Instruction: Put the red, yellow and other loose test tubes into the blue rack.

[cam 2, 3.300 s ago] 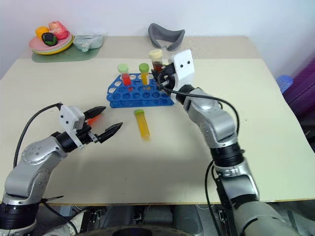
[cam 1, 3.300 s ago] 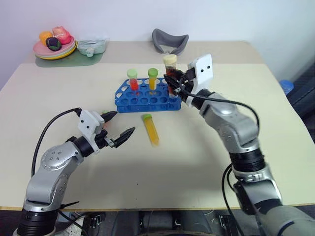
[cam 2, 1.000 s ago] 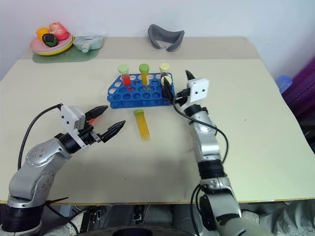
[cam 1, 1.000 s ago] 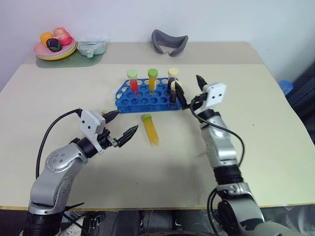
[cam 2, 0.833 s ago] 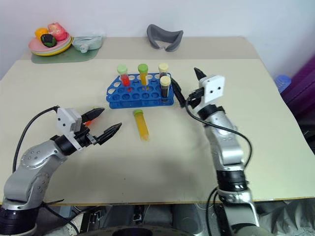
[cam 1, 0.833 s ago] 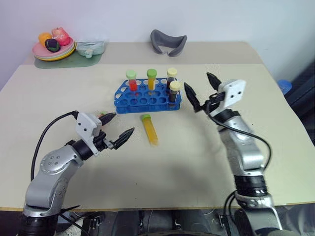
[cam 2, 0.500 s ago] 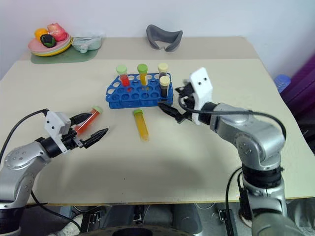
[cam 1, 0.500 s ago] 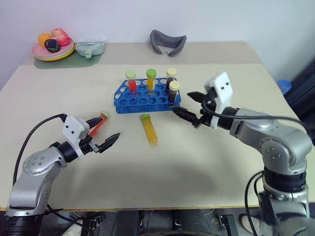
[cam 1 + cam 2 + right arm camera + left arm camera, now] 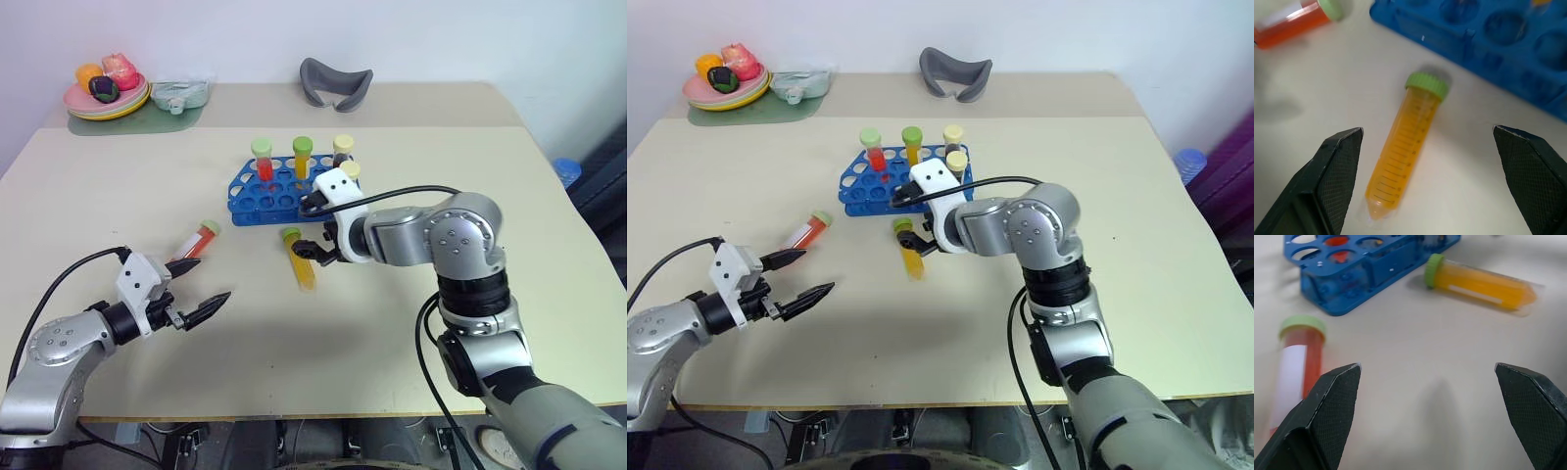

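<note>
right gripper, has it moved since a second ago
Yes. The right gripper has swung from beside the rack's right end to in front of it, open over the loose yellow tube.

A lab bench — blue rack (image 9: 292, 192) holding capped test tubes (image 9: 264, 160).

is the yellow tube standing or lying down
Lying down: the yellow tube rests flat on the table in front of the blue rack.

Beige table (image 9: 549, 225) against plain white wall (image 9: 441, 39); far edge: fruit plate (image 9: 103, 98), grey curved thing (image 9: 337, 81).
</note>
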Tool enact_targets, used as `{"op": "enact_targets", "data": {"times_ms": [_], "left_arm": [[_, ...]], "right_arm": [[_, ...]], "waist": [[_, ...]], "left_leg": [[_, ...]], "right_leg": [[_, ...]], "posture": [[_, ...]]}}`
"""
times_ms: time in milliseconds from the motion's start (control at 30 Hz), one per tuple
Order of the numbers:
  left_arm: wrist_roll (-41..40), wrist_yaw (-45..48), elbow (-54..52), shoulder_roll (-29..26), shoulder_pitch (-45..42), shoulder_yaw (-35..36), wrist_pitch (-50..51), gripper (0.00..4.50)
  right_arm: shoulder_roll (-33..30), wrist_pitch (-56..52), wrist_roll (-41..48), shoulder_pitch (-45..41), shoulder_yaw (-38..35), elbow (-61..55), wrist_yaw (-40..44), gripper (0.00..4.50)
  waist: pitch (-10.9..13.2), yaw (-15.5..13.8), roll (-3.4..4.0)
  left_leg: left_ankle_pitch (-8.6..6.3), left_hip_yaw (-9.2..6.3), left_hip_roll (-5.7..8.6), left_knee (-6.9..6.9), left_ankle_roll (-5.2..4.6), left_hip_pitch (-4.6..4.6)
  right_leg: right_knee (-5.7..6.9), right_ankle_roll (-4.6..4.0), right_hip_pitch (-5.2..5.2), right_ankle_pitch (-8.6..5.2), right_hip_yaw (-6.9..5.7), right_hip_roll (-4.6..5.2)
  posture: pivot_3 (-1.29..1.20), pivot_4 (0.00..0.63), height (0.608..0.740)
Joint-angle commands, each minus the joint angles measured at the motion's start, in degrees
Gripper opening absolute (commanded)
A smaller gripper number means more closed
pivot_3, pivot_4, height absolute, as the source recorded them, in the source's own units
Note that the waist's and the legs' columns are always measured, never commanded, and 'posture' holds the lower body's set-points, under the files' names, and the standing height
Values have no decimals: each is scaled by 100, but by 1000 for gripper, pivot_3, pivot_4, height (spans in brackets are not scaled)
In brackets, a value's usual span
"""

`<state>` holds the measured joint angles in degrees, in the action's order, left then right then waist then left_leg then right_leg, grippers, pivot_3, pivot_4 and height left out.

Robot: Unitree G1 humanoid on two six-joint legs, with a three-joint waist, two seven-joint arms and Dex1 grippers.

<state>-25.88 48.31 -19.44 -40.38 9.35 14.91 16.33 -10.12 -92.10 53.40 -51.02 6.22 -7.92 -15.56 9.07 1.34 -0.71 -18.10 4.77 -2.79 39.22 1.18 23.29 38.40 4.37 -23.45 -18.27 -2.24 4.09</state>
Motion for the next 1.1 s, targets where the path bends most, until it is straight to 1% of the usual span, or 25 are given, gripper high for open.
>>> {"op": "enact_targets", "data": {"times_ms": [33, 167, 267, 333, 467, 700, 900, 1100], "left_arm": [[-199, -9, -303, -8, 5, 169, 77, 4500], [-139, -13, -276, -6, 50, 139, 35, 4500], [-164, -20, -256, -12, 15, 156, 57, 4500], [-165, 13, -207, -25, 39, 197, 24, 4500], [-162, 21, -186, -34, 27, 212, 21, 4500], [-140, -33, -219, 20, 58, 183, 2, 4500], [-80, -22, -81, 81, 20, 121, -103, 4500], [-39, 26, 33, 139, 53, 100, -253, 4500]], "right_arm": [[270, -40, 583, -331, 47, 320, -805, 4306], [637, -40, 1119, -579, -38, 812, -1611, 4306], [781, -40, 1387, -718, -72, 1159, -2113, 4306], [907, -40, 1512, -739, -63, 1388, -2456, 4306], [1063, -40, 1449, -743, -91, 1885, -3201, 4306], [1375, -40, 1415, -816, -290, 2419, -3783, 4306], [1575, -40, 1159, -834, -527, 2783, -4377, 4306], [1589, -40, 968, -801, -415, 2785, -4531, 4306]], "waist": [[0, 0, 1], [0, 47, 1], [0, 91, 1], [0, 110, 1], [1, 132, 2], [1, 133, 2], [-1, 130, 3], [-1, 121, 2]], "left_leg": [[0, 0, 0, 0, 0, 0], [1, 0, -1, 0, 1, 0], [1, -2, -1, 0, 1, 2], [0, -2, -1, 0, 1, 3], [1, -2, -3, -2, 1, 3], [1, -1, -3, -3, 2, 6], [1, -2, -3, -3, 2, 6], [1, -2, -2, -3, 1, 6]], "right_leg": [[1, 0, 0, 0, 0, 0], [2, 0, -1, 0, 0, -1], [1, 0, -1, 0, -2, -1], [1, 0, -1, 0, -2, 0], [1, 0, -4, 0, -2, -2], [1, 0, -7, 0, -2, -2], [0, 0, -6, 0, -2, -1], [-1, 0, -5, 0, -2, 1]], "posture": [[0, 150, 735], [0, 150, 735], [0, 150, 735], [0, 150, 735], [0, 150, 735], [0, 150, 735], [0, 150, 735], [0, 150, 735]]}}
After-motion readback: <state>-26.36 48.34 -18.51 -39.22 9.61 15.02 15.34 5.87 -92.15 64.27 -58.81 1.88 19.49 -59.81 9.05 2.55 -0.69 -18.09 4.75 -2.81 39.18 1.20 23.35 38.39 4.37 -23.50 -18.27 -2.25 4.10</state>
